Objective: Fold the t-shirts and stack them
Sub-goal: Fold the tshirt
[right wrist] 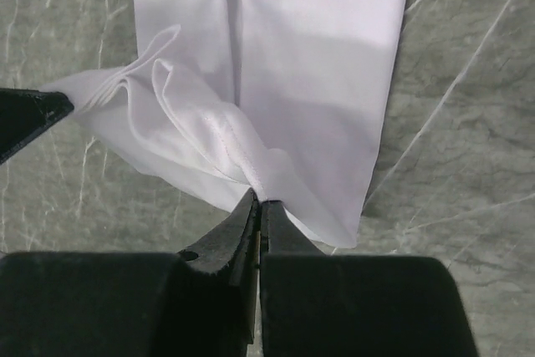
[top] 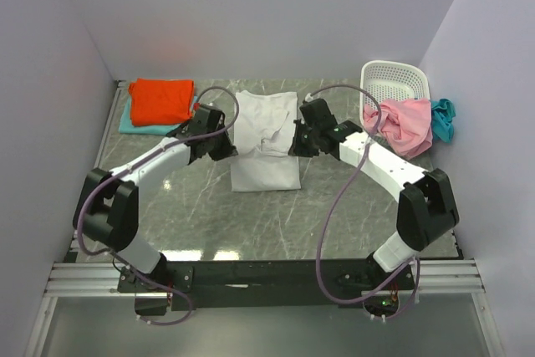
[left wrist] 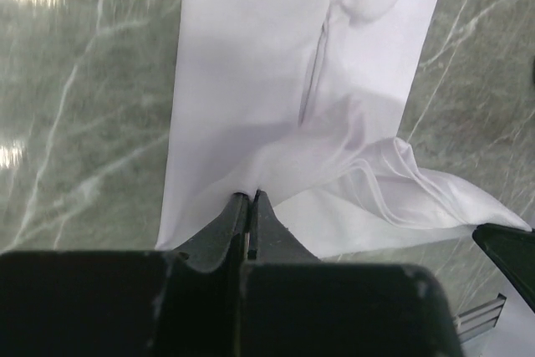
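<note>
A large white t-shirt [top: 266, 144] lies partly folded in the middle of the table. My left gripper [top: 224, 146] is shut on its left edge; the left wrist view shows the cloth [left wrist: 292, 89] pinched at the jaw tips [left wrist: 250, 196]. My right gripper [top: 298, 145] is shut on its right edge, with the cloth [right wrist: 318, 64] bunched at the jaw tips [right wrist: 259, 201]. Both hold a fold of it lifted above the lower part. An orange-red t-shirt [top: 160, 100] lies folded on a pale aqua one [top: 127, 122] at the back left. A pink t-shirt [top: 401, 123] hangs over the basket and a teal-blue one [top: 443, 119] lies beside it.
A white perforated laundry basket [top: 394, 83] stands at the back right against the wall. The grey marbled table [top: 276, 223] has a metal rail along its near edge. White walls close in the left, back and right sides.
</note>
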`<move>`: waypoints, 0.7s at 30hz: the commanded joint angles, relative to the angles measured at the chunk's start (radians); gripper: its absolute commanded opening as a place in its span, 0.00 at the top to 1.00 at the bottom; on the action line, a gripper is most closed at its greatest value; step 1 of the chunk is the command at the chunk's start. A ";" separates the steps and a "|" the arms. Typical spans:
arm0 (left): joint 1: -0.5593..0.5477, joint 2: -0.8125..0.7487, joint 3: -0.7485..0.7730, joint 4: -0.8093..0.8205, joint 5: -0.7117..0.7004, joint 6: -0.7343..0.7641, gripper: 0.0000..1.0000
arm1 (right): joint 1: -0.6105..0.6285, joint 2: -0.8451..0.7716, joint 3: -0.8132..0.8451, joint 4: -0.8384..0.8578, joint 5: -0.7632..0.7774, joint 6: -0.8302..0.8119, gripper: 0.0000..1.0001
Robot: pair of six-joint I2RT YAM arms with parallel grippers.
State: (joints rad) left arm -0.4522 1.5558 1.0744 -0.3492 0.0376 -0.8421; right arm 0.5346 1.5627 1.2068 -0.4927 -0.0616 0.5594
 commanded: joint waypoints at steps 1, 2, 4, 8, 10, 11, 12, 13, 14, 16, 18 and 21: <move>0.024 0.053 0.099 0.013 0.053 0.074 0.99 | -0.030 0.048 0.088 -0.007 -0.015 -0.035 1.00; 0.027 0.067 0.114 0.012 0.057 0.080 0.99 | -0.036 0.059 0.097 -0.007 -0.018 -0.036 1.00; 0.033 0.104 0.151 0.010 0.067 0.098 0.99 | -0.051 0.092 0.125 0.000 -0.035 -0.044 1.00; 0.050 0.161 0.203 -0.005 0.058 0.107 0.99 | -0.068 0.149 0.172 0.005 -0.047 -0.049 1.00; 0.058 0.188 0.229 -0.010 0.056 0.117 0.99 | -0.077 0.178 0.192 0.003 -0.052 -0.049 1.00; 0.060 0.197 0.237 -0.011 0.058 0.117 0.99 | -0.082 0.187 0.198 0.000 -0.053 -0.050 1.00; 0.069 0.219 0.249 -0.011 0.062 0.124 0.99 | -0.087 0.195 0.209 0.000 -0.053 -0.049 1.00; 0.070 0.228 0.257 -0.010 0.068 0.129 0.99 | -0.090 0.209 0.214 0.002 -0.055 -0.052 1.00; 0.073 0.237 0.262 -0.008 0.080 0.132 0.99 | -0.096 0.217 0.218 0.005 -0.052 -0.052 1.00; 0.075 0.265 0.278 -0.005 0.091 0.153 0.99 | -0.097 0.227 0.223 0.016 -0.053 -0.064 1.00; 0.076 0.289 0.288 0.001 0.091 0.164 0.99 | -0.102 0.246 0.229 0.019 -0.056 -0.078 1.00; 0.084 0.323 0.315 -0.007 0.094 0.169 0.99 | -0.113 0.282 0.252 0.009 -0.067 -0.084 1.00</move>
State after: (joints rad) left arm -0.3748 1.8553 1.3304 -0.3649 0.1101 -0.7120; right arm 0.4355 1.8145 1.3998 -0.4973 -0.1192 0.5030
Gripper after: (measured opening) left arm 0.022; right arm 0.011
